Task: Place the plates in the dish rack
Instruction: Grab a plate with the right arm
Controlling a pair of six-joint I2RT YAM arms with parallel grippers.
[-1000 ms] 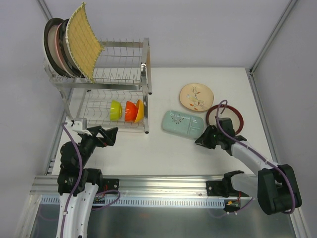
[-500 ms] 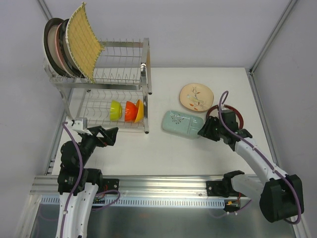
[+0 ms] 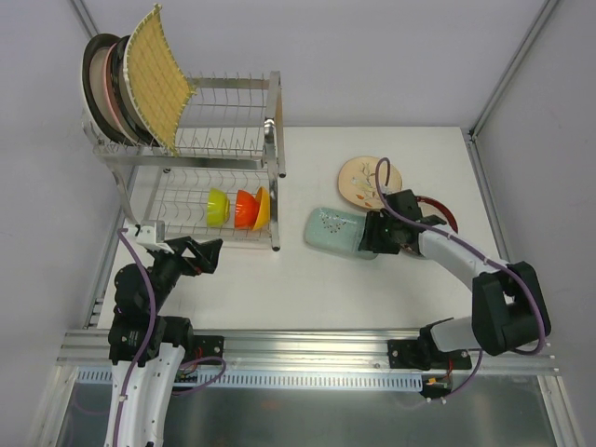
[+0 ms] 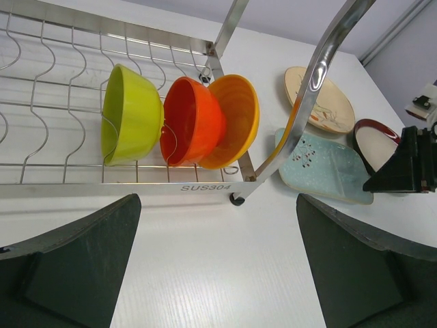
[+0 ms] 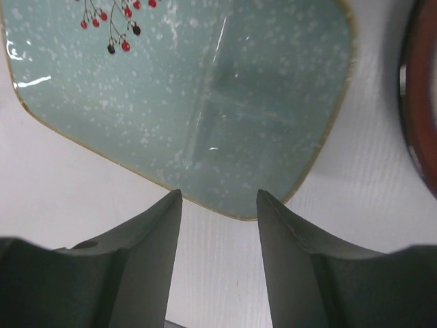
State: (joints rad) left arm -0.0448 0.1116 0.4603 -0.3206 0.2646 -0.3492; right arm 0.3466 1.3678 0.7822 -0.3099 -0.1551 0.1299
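A pale teal rectangular dish lies flat on the table. My right gripper hovers at its right end, open, the fingertips just short of the dish's rim with nothing between them. Beside it lie a beige floral plate and a red-rimmed plate. The dish rack holds several round plates and the yellow woven square upright on its upper tier. My left gripper is wide open near the rack's front foot, holding nothing.
Green, red-orange and orange bowls stand on edge in the rack's lower tier. White walls and a metal frame post border the table at the back and right.
My right arm has swung left from beside the red-rimmed plate to the teal dish's right end, and its jaws have spread apart. The left arm has not moved.
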